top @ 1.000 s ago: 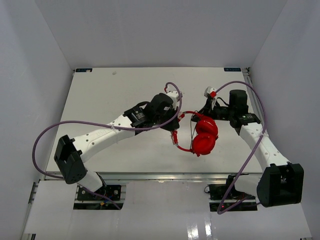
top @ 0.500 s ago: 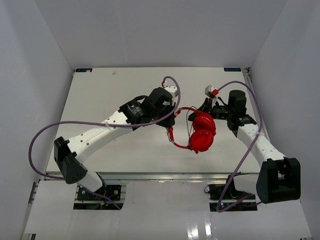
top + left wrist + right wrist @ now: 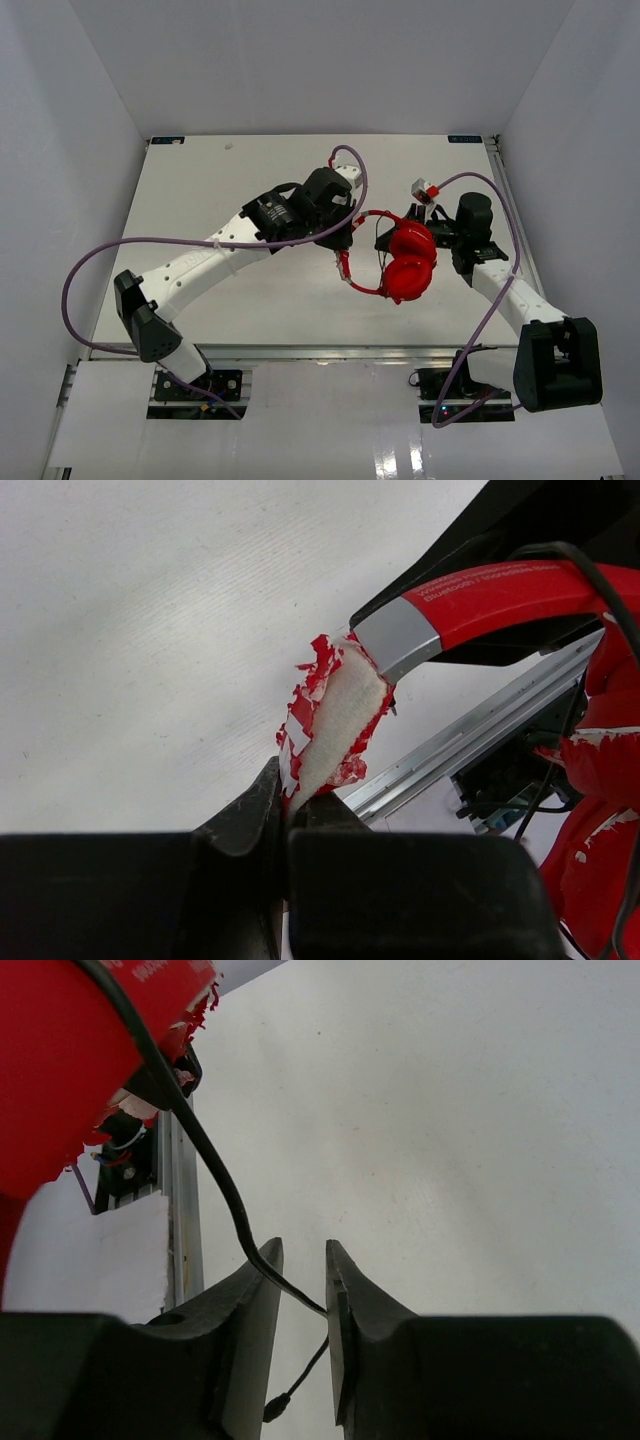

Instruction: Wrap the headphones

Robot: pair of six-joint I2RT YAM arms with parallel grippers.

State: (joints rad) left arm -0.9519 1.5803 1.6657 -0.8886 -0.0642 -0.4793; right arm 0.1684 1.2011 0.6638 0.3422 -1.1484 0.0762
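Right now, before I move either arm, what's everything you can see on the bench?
headphones: one pair, bright red, held up between the two arms; headband padding torn, white foam showing
cable: one, thin black, hangs from the headphones, plug at its end
table: one, white
corner tags: two, dark, far table corners
rail: one, metal, near table edge
purple cables: two, one looping along each arm
left gripper: one, black, shut on the torn headband end
right gripper: one, black, cable runs between its fingers; grip unclear
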